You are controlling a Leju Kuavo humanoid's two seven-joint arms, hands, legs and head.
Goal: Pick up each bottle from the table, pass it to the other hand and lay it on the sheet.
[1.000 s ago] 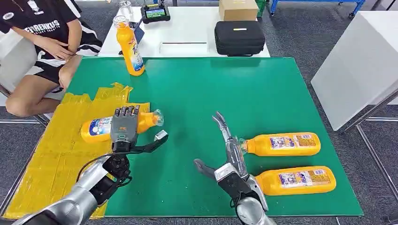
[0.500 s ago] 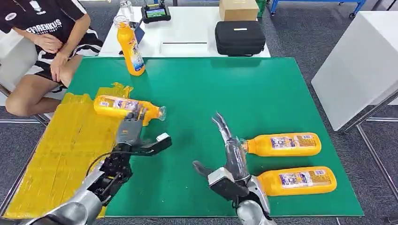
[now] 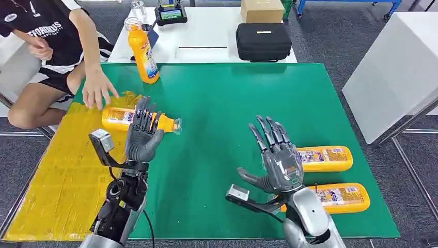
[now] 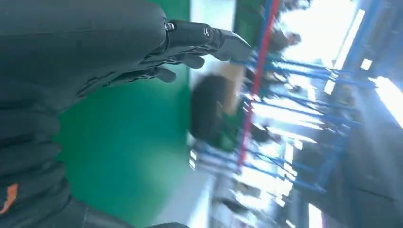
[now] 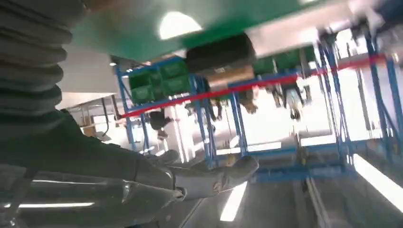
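Observation:
One orange bottle (image 3: 118,118) lies on its side at the far edge of the yellow sheet (image 3: 62,175), its clear cap over the green mat (image 3: 232,98). My left hand (image 3: 141,133) stands upright just in front of it, fingers spread, holding nothing; its dark fingers (image 4: 190,35) hang over the mat. My right hand (image 3: 276,155) is raised and open too, its fingers (image 5: 209,178) in the air. Two more orange bottles (image 3: 324,158) (image 3: 343,198) lie side by side on the mat right of that hand. A fourth bottle (image 3: 144,49) stands upright at the mat's far left edge.
A seated person at the far left reaches a hand (image 3: 98,90) down beside the bottle on the sheet. Behind the mat a white table (image 3: 206,31) carries a black case (image 3: 264,41), a cardboard box (image 3: 262,10) and a controller (image 3: 171,14). Another white table (image 3: 397,67) stands at the right.
My left hand rose away from the bottle on the sheet and turned upright. My right hand also turned and spread its fingers. The person's hand reached down to the bottle.

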